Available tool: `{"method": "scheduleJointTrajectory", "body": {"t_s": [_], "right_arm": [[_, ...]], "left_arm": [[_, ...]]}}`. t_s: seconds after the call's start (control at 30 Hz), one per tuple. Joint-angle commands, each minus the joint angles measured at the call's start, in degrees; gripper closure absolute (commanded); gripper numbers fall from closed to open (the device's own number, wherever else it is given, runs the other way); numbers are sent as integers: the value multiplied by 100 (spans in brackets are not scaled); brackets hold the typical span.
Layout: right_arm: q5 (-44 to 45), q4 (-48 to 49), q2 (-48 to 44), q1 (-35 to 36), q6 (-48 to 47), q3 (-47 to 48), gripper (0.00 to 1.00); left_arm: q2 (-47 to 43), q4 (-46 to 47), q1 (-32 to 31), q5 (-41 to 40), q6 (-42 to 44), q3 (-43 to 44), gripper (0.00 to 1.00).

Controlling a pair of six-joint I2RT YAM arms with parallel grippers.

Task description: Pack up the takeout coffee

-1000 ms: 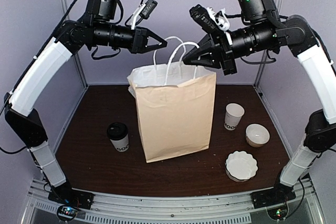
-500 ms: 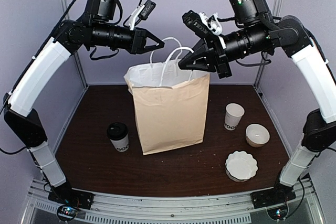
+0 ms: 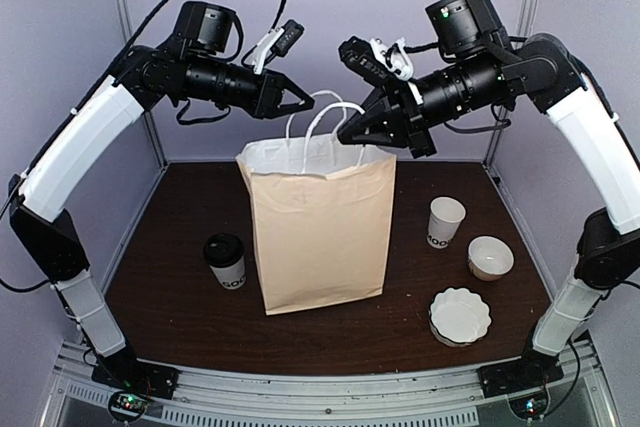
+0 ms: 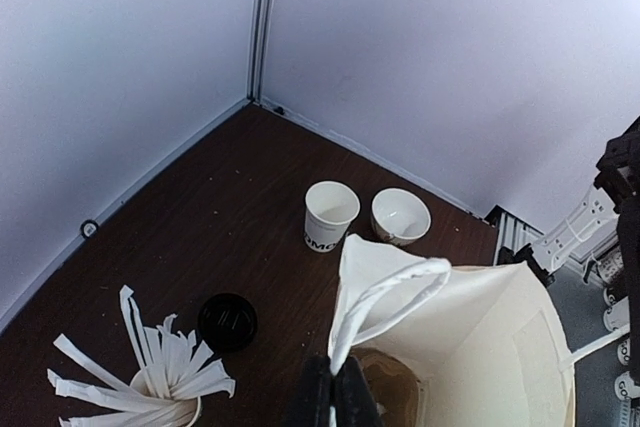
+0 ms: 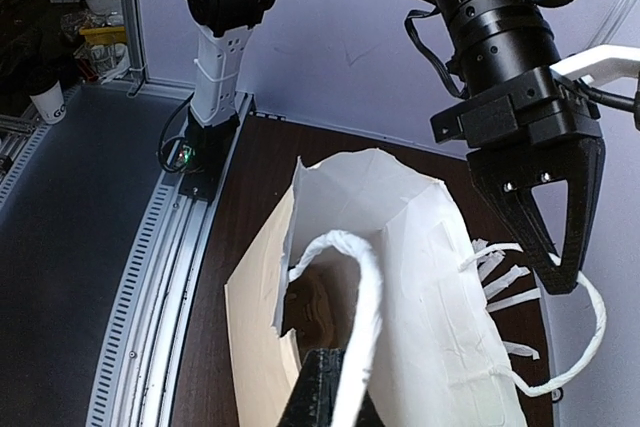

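The takeout coffee (image 3: 225,259), a white cup with a round black lid (image 4: 227,322), stands on the table left of the tan paper bag (image 3: 315,227). The bag is upright, its mouth open (image 5: 380,217). Above the bag's rim my left gripper (image 3: 307,105) is shut on one white handle (image 4: 385,282). My right gripper (image 3: 346,135) is shut on the other handle (image 5: 362,317). Both sets of jaws (image 4: 332,367) (image 5: 335,362) pinch the cord well above its base. The bag's bottom looks bare in both wrist views.
A lidless white cup (image 3: 445,220), a white bowl (image 3: 490,257) and a stack of white dishes (image 3: 460,315) sit right of the bag. A cup with white straws (image 4: 150,387) stands behind the bag. Purple walls enclose the back and sides.
Both grippers have lowered the bag's handles a little, and the bag has shifted slightly left. The cups and dishes have not moved.
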Motion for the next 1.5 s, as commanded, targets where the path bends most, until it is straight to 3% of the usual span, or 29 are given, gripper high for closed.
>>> {"method": "scheduleJointTrajectory", "body": {"t_s": [0.0, 0.03, 0.1, 0.13, 0.2, 0.23, 0.3, 0.5, 0.73, 0.9, 1.03, 1.13, 1.27, 1.4, 1.47], "right_arm": [[127, -26, 9, 37, -24, -173, 95], [149, -27, 6, 37, -31, -247, 86], [262, -56, -18, 36, -154, -530, 44], [386, -58, -66, 13, -168, -767, 31], [125, -39, -266, -97, -305, -1269, 12], [59, -70, -383, -125, -365, -1423, 5], [-28, -336, -527, -155, -570, -1380, 1], [-278, -1006, -787, -166, -903, -945, 1], [-567, -981, -966, -166, -878, -1791, 2], [-529, -1001, -990, -151, -1091, -2491, 4], [-403, -933, -1137, -152, -1145, -2915, 5], [-485, -937, -1234, -157, -1127, -2986, 6], [-230, -937, -1338, -158, -1161, -3053, 6], [85, -909, -1423, -202, -1218, -3165, 6], [151, -877, -1448, -286, -1227, -3180, 7]], "left_arm": [[-222, 273, 30, -105, 80, -454, 100], [-275, 298, 30, -150, 87, -616, 87], [-409, 387, 28, -461, 91, -1121, 36], [-493, 444, 28, -707, 53, -1391, 9], [-650, 551, 29, -1021, 49, -1784, 3], [-708, 562, 28, -1106, 46, -1853, 2], [-836, 512, 32, -1078, 126, -1767, 2], [-1357, 508, 28, -439, 499, -1683, 2], [-1911, 39, 5, 144, 616, -2517, 7], [-1792, -62, -536, -54, 597, -3019, 9], [-1413, -417, -863, -412, 722, -2939, 12], [-1170, -681, -871, -734, 852, -2808, 21], [-987, -877, -871, -554, 1101, -2641, 38], [-803, -928, -877, -313, 1182, -2527, 63], [-648, -1068, -877, -232, 1282, -2378, 82]]}}
